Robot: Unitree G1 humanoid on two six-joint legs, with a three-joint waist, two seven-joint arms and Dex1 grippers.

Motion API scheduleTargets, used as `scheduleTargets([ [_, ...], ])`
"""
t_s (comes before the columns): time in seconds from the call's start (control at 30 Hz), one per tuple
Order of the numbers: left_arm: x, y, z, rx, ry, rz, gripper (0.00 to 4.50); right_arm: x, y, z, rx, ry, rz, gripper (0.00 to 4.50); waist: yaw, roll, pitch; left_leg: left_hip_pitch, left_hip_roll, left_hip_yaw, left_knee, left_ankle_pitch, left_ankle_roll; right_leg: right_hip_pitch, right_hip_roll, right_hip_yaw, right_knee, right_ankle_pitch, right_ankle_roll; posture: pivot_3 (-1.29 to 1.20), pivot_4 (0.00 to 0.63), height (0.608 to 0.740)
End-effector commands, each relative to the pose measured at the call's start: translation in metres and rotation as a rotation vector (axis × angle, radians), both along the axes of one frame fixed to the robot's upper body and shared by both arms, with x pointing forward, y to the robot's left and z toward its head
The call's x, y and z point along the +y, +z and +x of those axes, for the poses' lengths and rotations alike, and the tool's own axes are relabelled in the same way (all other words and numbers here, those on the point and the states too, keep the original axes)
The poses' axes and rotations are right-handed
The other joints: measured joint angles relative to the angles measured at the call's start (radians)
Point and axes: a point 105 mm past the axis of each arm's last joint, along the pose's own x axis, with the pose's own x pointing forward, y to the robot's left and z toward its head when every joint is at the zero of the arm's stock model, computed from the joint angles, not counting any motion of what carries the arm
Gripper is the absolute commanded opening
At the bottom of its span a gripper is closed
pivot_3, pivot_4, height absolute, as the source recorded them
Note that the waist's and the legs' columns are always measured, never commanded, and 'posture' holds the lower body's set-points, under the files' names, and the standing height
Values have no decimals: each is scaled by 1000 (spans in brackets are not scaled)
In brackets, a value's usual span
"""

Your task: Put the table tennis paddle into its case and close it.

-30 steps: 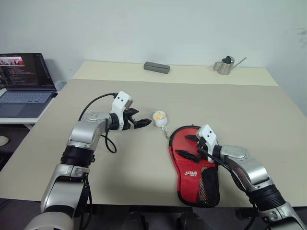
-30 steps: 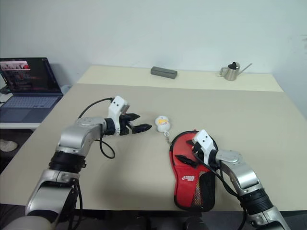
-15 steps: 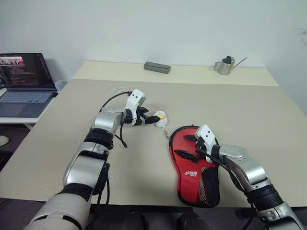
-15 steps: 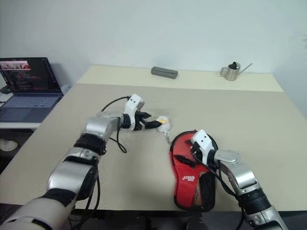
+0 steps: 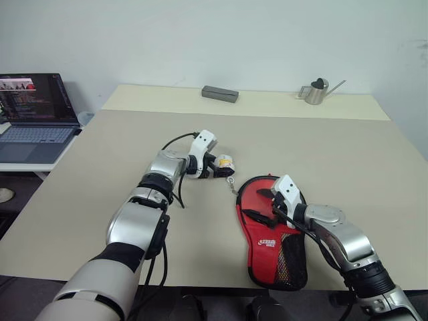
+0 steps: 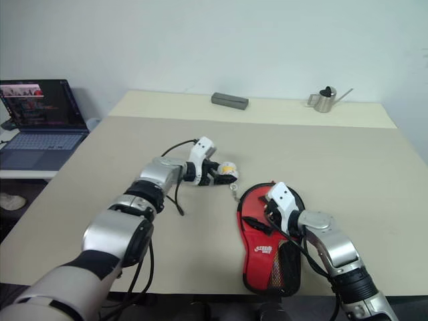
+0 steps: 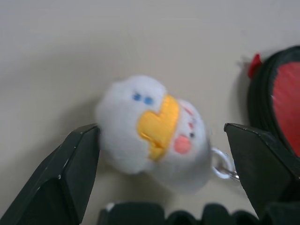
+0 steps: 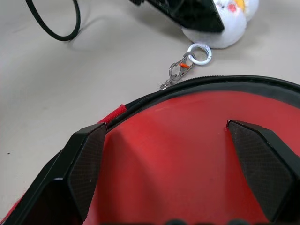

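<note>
Left end effector (image 7: pixel 159 140) spread wide around the zipper charm (image 7: pixel 152 132), one finger seemingly touching it, no grip. Right end effector (image 8: pixel 178 164) fully open over the case (image 5: pixel 271 231), holding nothing. Case lies on the bench (image 5: pixel 100 174), near edge; its red face (image 8: pixel 187 154) up.

The laptop (image 5: pixel 35 114) is cut off by the picture's left edge, and the writing on its screen is too small to read. The left gripper (image 5: pixel 224 168) covers part of the white-yellow charm (image 7: pixel 154 133), and in the left wrist view the case (image 7: pixel 277 105) near it is cut off at the edge and blurred. The right gripper (image 5: pixel 263 203) and arm cover the case's right side and part of its mesh pocket, and the small logo (image 5: pixel 266 242) is too small to read.
</note>
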Motion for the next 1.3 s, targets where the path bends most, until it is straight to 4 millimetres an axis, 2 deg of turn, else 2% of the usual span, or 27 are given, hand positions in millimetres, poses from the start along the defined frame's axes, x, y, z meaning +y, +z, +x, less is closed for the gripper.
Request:
scheduleTargets([
  [0.03,0,0,-2,6,-20,6,3563,-7,-16,-5,73,-37,-16,4500,0,0,0,0,0,0,0,0,0,0,0,0,0,0,0,0,150,740],
  [0.3,6,-3,-5,24,-26,-2,878,-21,-11,0,54,-146,9,4500,6,0,0,0,-1,0,0,0,0,1,0,-1,0,0,0,0,150,740],
  [0.37,7,-2,-6,24,-34,-6,358,-23,-10,1,61,-170,24,4500,6,0,0,0,0,0,0,0,0,1,0,-1,0,0,0,0,150,740],
  [0.43,9,-1,-7,25,-40,-13,98,-22,-13,0,55,-172,6,4500,6,0,0,0,0,-1,0,0,0,1,0,-1,0,0,0,0,150,740],
  [0.6,11,4,-10,24,-58,-35,89,-16,-30,-10,110,-143,-35,4500,5,0,0,0,0,-1,0,0,0,1,0,-1,0,0,0,0,150,740],
  [0.73,12,10,-10,22,-63,-51,89,-14,-44,-10,144,-165,-46,4500,4,-1,-1,0,0,-1,0,0,0,1,0,-1,0,0,0,0,150,740],
  [0.87,13,9,-12,29,-71,-45,83,-9,-60,-13,186,-154,-68,4500,0,-3,-4,1,1,-1,0,0,0,2,0,-2,1,0,0,0,150,740],
  [0.97,10,6,-13,27,-87,-28,78,-5,-64,-13,193,-153,-76,4500,-4,-6,-7,2,1,-1,0,0,0,2,0,-2,0,0,0,0,150,740],
  [1.07,3,5,-12,12,-99,-8,77,-3,-63,-12,193,-158,-75,4500,-7,-7,-9,2,1,-2,0,0,0,2,0,-2,0,0,0,0,150,740],
  [1.3,-30,16,0,-98,-110,48,77,1,-64,-16,200,-161,-70,4500,-9,-7,-10,2,0,-2,0,0,0,3,0,-2,0,0,0,0,150,740],
])
